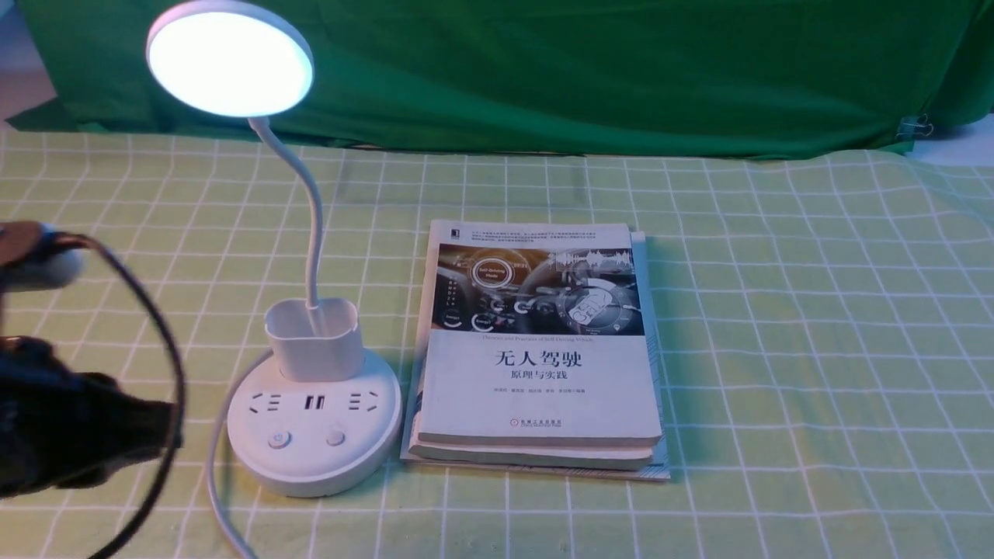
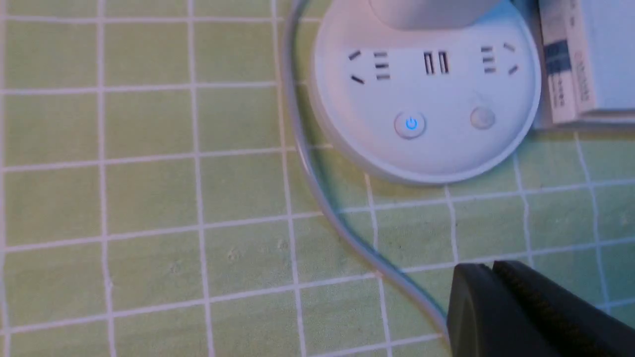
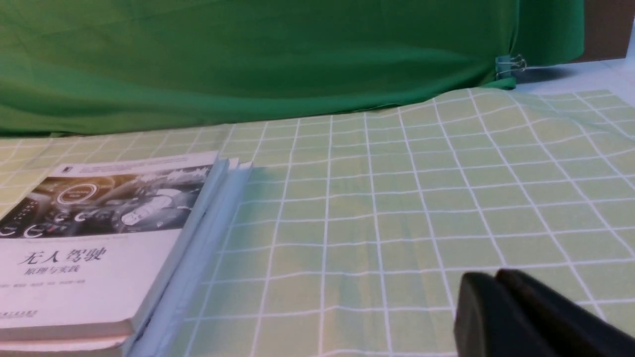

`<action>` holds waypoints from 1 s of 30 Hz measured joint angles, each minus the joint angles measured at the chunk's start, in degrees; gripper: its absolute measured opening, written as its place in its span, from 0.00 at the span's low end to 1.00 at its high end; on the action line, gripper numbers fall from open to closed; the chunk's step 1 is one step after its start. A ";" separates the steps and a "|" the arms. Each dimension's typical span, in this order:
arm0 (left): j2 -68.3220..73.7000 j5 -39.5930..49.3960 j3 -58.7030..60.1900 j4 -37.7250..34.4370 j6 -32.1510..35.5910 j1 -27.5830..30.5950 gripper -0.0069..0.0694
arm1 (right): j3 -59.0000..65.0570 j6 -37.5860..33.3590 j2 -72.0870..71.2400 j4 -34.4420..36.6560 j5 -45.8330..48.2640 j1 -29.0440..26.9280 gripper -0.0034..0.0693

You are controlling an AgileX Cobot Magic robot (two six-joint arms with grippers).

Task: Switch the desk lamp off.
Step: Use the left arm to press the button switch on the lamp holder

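Observation:
The white desk lamp [image 1: 311, 341] stands left of centre, its round disc head [image 1: 230, 58] glowing. Its thin neck rises from a small cup [image 1: 314, 338] on a round base [image 1: 314, 442] with sockets and two buttons. The left button [image 2: 411, 124] shows a blue power symbol; the right button [image 2: 482, 118] is plain. My left gripper [image 1: 167, 423] is shut and empty, hovering just left of the base; in the left wrist view [image 2: 488, 270] its tips lie short of the base. My right gripper [image 3: 493, 280] is shut and empty over bare cloth, out of the front view.
A stack of books [image 1: 540, 349] lies right beside the lamp base, also in the right wrist view [image 3: 99, 248]. The lamp's white cord [image 1: 217, 481] curves along the base's left side toward the front edge. A green checked cloth [image 1: 815, 349] covers the table; a green backdrop [image 1: 582, 70] hangs behind.

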 joint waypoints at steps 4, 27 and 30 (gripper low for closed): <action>12.82 2.36 -4.86 3.36 -1.82 -7.81 0.10 | 0.00 -0.05 0.00 0.00 0.00 0.00 0.09; 39.81 1.55 -21.89 6.53 -2.26 -13.40 0.10 | 0.00 -0.06 0.00 0.00 0.00 0.00 0.09; 42.06 0.01 -21.93 6.53 -2.26 -13.40 0.10 | 0.00 -0.06 0.00 0.00 0.00 0.00 0.09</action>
